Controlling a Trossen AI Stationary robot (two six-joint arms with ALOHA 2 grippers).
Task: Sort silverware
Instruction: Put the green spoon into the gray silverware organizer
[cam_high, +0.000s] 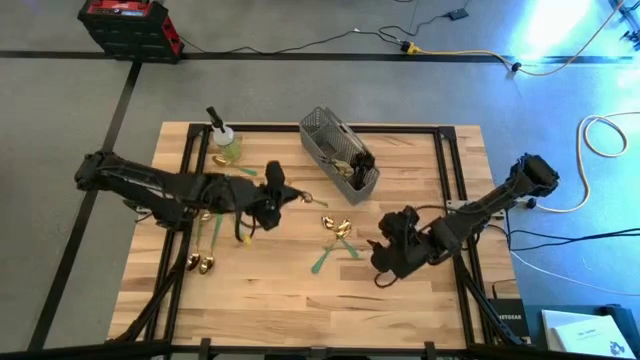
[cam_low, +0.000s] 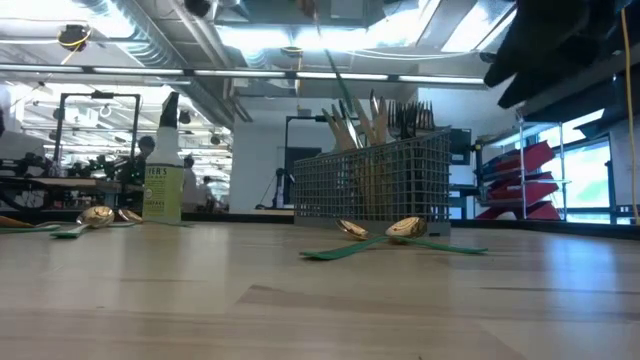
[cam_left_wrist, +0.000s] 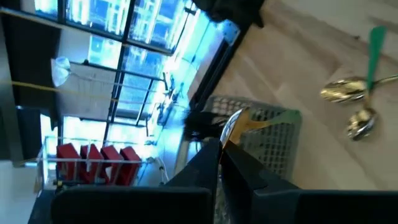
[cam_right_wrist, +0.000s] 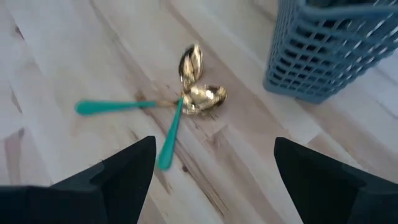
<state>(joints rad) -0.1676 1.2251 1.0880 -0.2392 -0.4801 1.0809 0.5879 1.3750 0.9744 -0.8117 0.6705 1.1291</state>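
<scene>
Right tool (cam_right_wrist: 214, 180) above two spoons (cam_right_wrist: 200, 93)

Table (cam_high: 300, 290): light wood planks, smooth, faint satin sheen, visible grain, dark metal frame around it. Caddy (cam_high: 322, 133): grey moulded lattice, matt plastic. Just beside the caddy, two spoons (cam_right_wrist: 198, 93): shiny gold metal bowls, mirror gloss, handles smooth green, plastic-looking. Farther from the caddy, more gold spoons (cam_high: 204, 264), same glossy finish. Spray bottle (cam_low: 162, 182) near the caddy: clear plastic, green liquid, paper-looking label, black matt trigger head. Right gripper (cam_right_wrist: 211, 174) fingers (cam_right_wrist: 124, 171): matt black, plastic-looking. Left gripper (cam_left_wrist: 222, 163): same dark matt finish, thin gold piece in it.
</scene>
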